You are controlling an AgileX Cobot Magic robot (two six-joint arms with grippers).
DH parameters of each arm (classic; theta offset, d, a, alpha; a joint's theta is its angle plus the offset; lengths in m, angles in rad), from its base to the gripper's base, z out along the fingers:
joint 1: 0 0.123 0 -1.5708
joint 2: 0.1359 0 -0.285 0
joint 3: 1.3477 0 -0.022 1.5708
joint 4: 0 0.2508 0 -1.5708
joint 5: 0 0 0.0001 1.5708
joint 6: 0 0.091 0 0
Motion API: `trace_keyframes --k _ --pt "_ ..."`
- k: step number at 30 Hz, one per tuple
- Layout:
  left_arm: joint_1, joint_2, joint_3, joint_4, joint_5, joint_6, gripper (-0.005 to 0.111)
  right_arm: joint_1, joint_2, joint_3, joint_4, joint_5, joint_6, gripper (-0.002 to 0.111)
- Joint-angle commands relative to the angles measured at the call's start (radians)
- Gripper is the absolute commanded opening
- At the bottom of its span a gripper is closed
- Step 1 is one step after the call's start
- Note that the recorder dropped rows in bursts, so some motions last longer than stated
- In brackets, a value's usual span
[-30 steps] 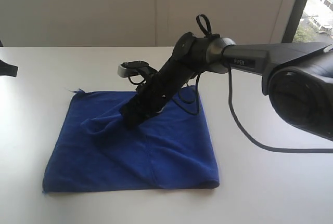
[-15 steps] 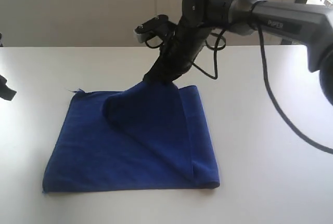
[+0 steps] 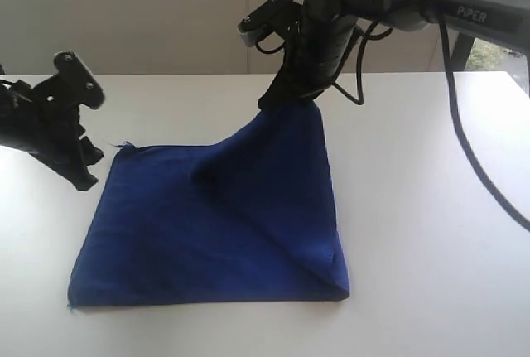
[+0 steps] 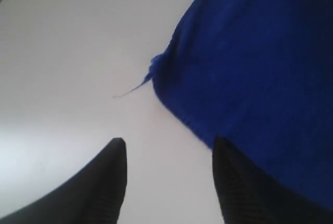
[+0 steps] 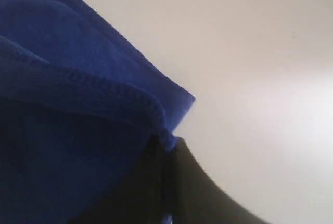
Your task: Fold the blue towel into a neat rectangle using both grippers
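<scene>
1. The blue towel (image 3: 207,233) is lying on the white table (image 3: 414,249), with its 1 o'clock corner raised off the surface like a tent.
2. The right gripper (image 3: 280,98) is pinching that raised corner — its fingers are pressing together on the hem.
3. The left gripper (image 3: 83,173) is hovering at the towel's 10 o'clock, just beside the corner with the loose thread (image 4: 130,90) — its fingers are spread, gripping nothing.

My left claw (image 3: 81,173) hangs with jaws apart over open bench (image 3: 37,241), just left of the blue towel (image 3: 207,241) at its far-left corner. My right claw (image 3: 280,98) pinches the far-right corner up high, so the cloth rises as a sloped wall there. My right arm (image 3: 480,9) and its cable (image 3: 465,162) cross above the right side. The near and right bench offer passage.
</scene>
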Motion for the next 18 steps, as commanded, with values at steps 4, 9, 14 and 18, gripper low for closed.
trace_keyframes --k 4,9,14,18 --pt "-0.127 0.067 0.004 0.044 -0.154 0.002 0.058 -0.004 -0.053 0.0 -0.225 0.061 0.145 0.0" --pt "-0.194 0.12 0.004 0.149 -0.253 -0.021 0.058 -0.004 -0.072 0.0 -0.227 0.063 0.144 0.0" --pt "-0.239 0.168 0.004 0.271 -0.358 -0.132 0.058 -0.004 -0.071 0.0 -0.227 0.076 0.144 0.0" --pt "-0.289 0.173 0.004 0.366 -0.394 -0.271 0.058 -0.004 -0.071 0.0 -0.242 0.084 0.144 0.0"
